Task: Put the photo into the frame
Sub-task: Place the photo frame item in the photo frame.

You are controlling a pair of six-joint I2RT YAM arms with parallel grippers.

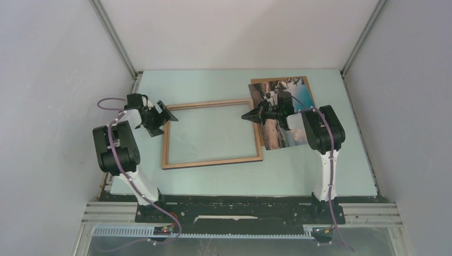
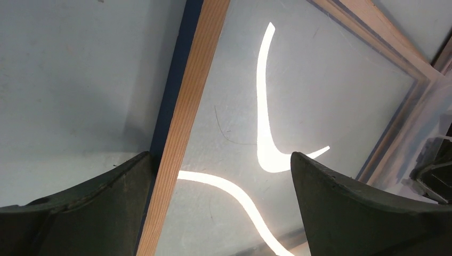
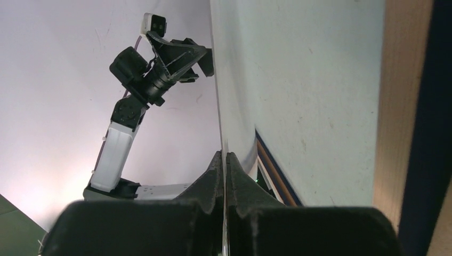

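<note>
The frame (image 1: 213, 161) lies flat mid-table, wood-brown face up, with a glossy pane inside it. The photo (image 1: 278, 136) lies picture-up to its right, its left edge just beside the frame's right rail. My right gripper (image 1: 246, 116) is shut on the pane's right edge. In the right wrist view the jaws (image 3: 224, 154) pinch the thin sheet (image 3: 217, 80) edge-on. My left gripper (image 1: 168, 118) is open at the frame's upper-left corner. In the left wrist view it (image 2: 219, 157) straddles the left rail (image 2: 186, 122), which runs close to the left finger (image 2: 106, 213).
A plain brown backing board (image 1: 280, 80) lies under the photo at the back right, only strips of it showing. Grey walls close in the table on the left, right and back. The left arm shows in the right wrist view (image 3: 154, 74).
</note>
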